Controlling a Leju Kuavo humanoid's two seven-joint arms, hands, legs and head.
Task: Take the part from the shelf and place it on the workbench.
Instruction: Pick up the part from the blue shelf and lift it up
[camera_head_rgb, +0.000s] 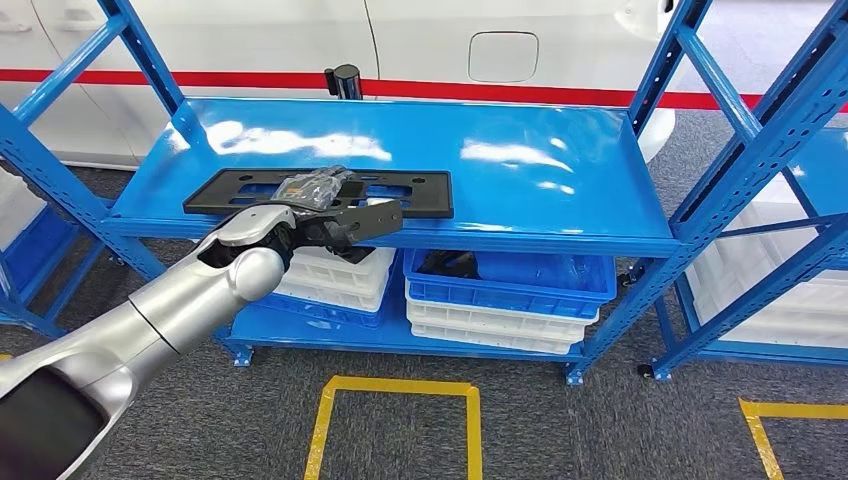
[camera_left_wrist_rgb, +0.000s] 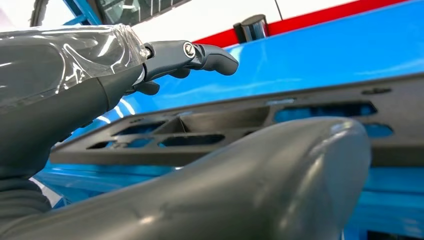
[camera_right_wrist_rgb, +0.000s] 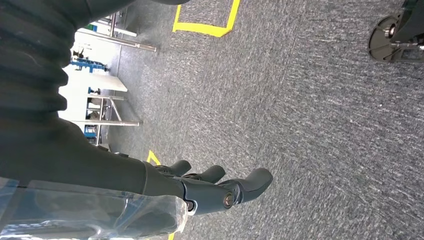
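Head view: one black part (camera_head_rgb: 318, 192) on shelf (camera_head_rgb: 520, 160) (left hand (camera_head_rgb: 335, 215) over it).

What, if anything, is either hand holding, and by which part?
Nothing yet. The left hand is open around the front edge of the black part; the right hand hangs empty.

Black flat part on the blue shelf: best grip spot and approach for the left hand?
Judging by its pose, grip the black part along its near long edge, coming from the shelf's open front. It lies flat near that front edge, thin with cutouts, so the left hand could put fingers on top and the thumb beneath.
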